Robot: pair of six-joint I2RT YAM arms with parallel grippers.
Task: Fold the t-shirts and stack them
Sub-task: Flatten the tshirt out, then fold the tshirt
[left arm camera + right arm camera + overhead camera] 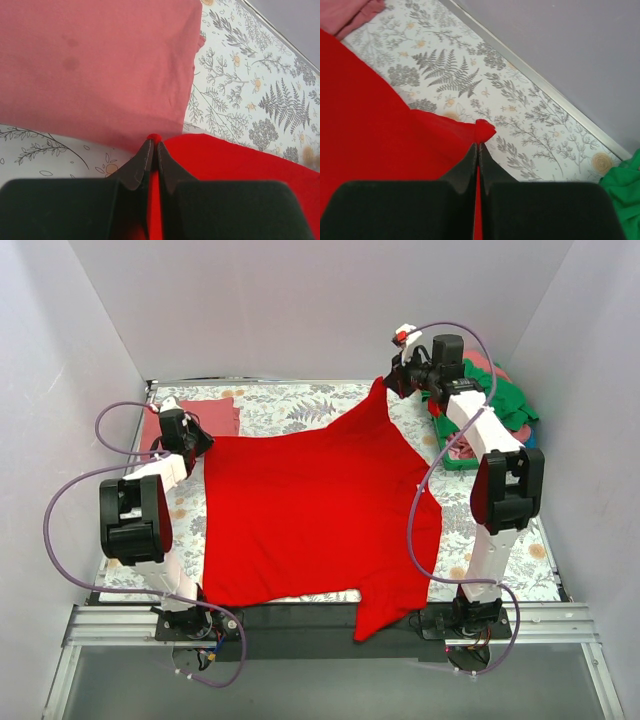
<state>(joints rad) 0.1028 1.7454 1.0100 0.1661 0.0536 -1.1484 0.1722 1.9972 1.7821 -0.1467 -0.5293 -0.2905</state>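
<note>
A bright red t-shirt [305,515] is spread across the floral tablecloth, its near edge hanging over the table front. My left gripper [196,443] is shut on its far-left corner; red cloth [220,160] shows pinched between the black fingers [140,165]. My right gripper [398,380] is shut on the far-right corner, which is pulled up into a peak [484,130]. A folded salmon-pink t-shirt [205,412] lies flat at the far left, just beyond the left gripper [153,145]. A heap of t-shirts, green [505,400] on top, sits at the far right.
The floral grey tablecloth [290,405] covers the table. White walls close in the back and both sides. A metal rail [535,80] runs along the table's back edge. The green heap [625,187] lies close to the right arm.
</note>
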